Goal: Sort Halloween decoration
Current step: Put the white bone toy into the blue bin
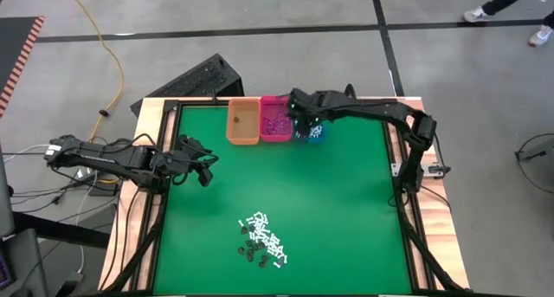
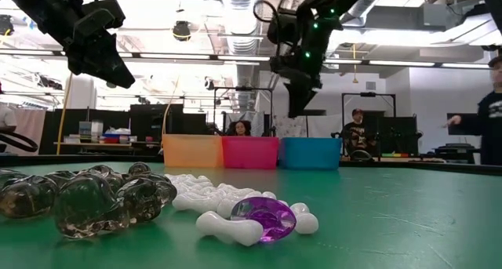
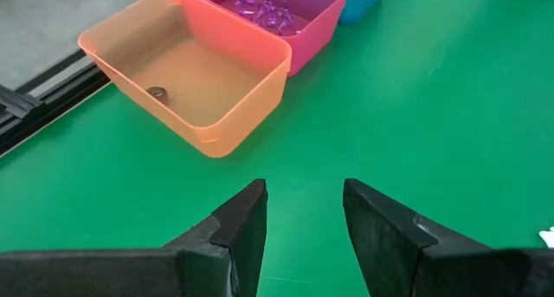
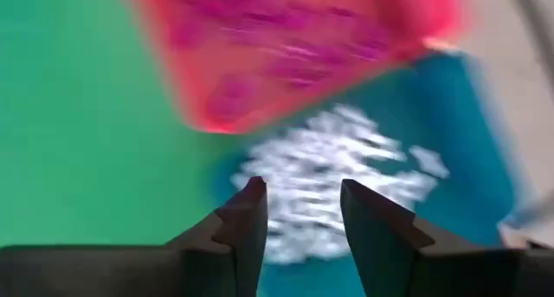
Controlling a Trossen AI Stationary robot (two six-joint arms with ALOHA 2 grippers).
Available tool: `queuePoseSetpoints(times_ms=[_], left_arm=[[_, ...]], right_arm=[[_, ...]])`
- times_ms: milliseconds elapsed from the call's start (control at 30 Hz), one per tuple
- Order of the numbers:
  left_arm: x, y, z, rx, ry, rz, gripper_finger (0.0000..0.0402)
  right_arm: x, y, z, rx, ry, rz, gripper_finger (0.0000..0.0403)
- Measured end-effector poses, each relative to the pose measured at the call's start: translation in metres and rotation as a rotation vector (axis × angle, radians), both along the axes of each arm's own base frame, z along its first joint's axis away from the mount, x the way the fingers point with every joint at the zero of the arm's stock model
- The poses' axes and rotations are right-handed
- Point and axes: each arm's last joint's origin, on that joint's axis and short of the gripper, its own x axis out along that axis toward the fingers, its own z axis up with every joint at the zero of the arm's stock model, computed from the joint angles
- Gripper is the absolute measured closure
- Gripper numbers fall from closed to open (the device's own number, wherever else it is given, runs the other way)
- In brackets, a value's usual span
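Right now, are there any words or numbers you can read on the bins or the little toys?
None. The orange bin, pink bin and teal bin are plain, and so are the white bone pieces. No writing shows on the green table either.

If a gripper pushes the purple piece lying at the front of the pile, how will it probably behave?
The purple piece looks glossy and rounded, so it may slip or roll away. It leans on white bone-shaped pieces, so a push would likely shift them too. Being tiny plastic, it is probably stiff and very light.
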Motion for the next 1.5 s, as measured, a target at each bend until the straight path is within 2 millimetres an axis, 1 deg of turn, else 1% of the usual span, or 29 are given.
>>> queuePoseSetpoints(times_ms=[67,100,167,267,367,467,533,600,667,767,800,833,867,900,967,1033,1100,1133,1233,1267,1333,1433,1500], left_arm=[[0.0,0.0,0.0,-0.003,-0.002,0.002,0.0258],[0.0,0.0,0.0,-0.005,-0.004,0.004,0.0258],[0.0,0.0,0.0,-0.007,-0.004,0.005,0.0258],[0.0,0.0,0.0,-0.007,-0.004,0.005,0.0258],[0.0,0.0,0.0,-0.007,-0.004,0.005,0.0258],[0.0,0.0,0.0,-0.007,-0.005,0.005,0.0258],[0.0,0.0,0.0,-0.007,-0.005,0.005,0.0258],[0.0,0.0,0.0,-0.007,-0.005,0.005,0.0258],[0.0,0.0,0.0,-0.007,-0.005,0.005,0.0258],[0.0,0.0,0.0,-0.006,-0.006,0.006,0.0258],[0.0,0.0,0.0,-0.006,-0.006,0.006,0.0258],[0.0,0.0,0.0,-0.006,-0.005,0.006,0.0258],[0.0,0.0,0.0,-0.006,-0.006,0.007,0.0258],[0.0,0.0,0.0,-0.006,-0.007,0.006,0.0258],[0.001,0.0,0.0,-0.005,-0.01,0.008,0.0258],[0.001,0.0,0.0,-0.001,0.0,0.007,0.0258],[0.002,0.0,0.0,0.004,-0.001,0.009,0.0258],[0.002,0.0,0.0,0.005,0.0,0.009,0.0258],[0.005,0.0,-0.002,0.001,0.003,0.01,0.0258],[0.005,0.0,-0.002,-0.001,0.006,0.007,0.0258],[0.007,-0.001,-0.003,-0.005,0.016,0.004,0.0258],[0.008,-0.001,-0.005,-0.002,0.027,0.003,0.0258],[0.01,-0.001,-0.005,0.001,0.022,0.006,0.0258]], right_arm=[[0.01,0.019,0.0,0.072,-0.049,0.091,0.0222],[0.015,0.031,0.001,0.101,-0.07,0.142,0.0223],[0.026,0.06,0.002,0.126,-0.101,0.223,0.0226],[0.04,0.108,0.002,0.128,-0.146,0.344,0.0232],[0.051,0.157,0.005,0.095,-0.226,0.467,0.0236],[0.057,0.199,0.009,0.025,-0.33,0.538,0.0237],[0.058,0.22,0.009,-0.021,-0.4,0.566,0.0237],[0.06,0.234,0.01,-0.053,-0.473,0.58,0.0237],[0.06,0.241,0.007,-0.056,-0.506,0.596,0.0237],[0.067,0.243,-0.003,-0.055,-0.5,0.598,0.0237],[0.068,0.243,-0.01,-0.053,-0.474,0.599,0.0237],[0.074,0.243,-0.019,-0.053,-0.477,0.595,0.0237],[0.079,0.242,-0.021,-0.054,-0.501,0.588,0.0237],[0.081,0.242,-0.025,-0.051,-0.495,0.591,0.0237],[0.088,0.243,-0.04,-0.033,-0.478,0.616,0.0237],[0.094,0.243,-0.045,-0.025,-0.493,0.635,0.0237],[0.098,0.245,-0.056,-0.002,-0.458,0.655,0.0237],[0.102,0.246,-0.057,0.008,-0.479,0.663,0.0237],[0.105,0.248,-0.068,0.036,-0.449,0.681,0.0237],[0.106,0.248,-0.068,0.039,-0.46,0.684,0.0237],[0.104,0.247,-0.073,0.045,-0.42,0.687,0.0237],[0.106,0.248,-0.079,0.045,-0.407,0.691,0.0237],[0.107,0.249,-0.089,0.063,-0.378,0.703,0.0237]])
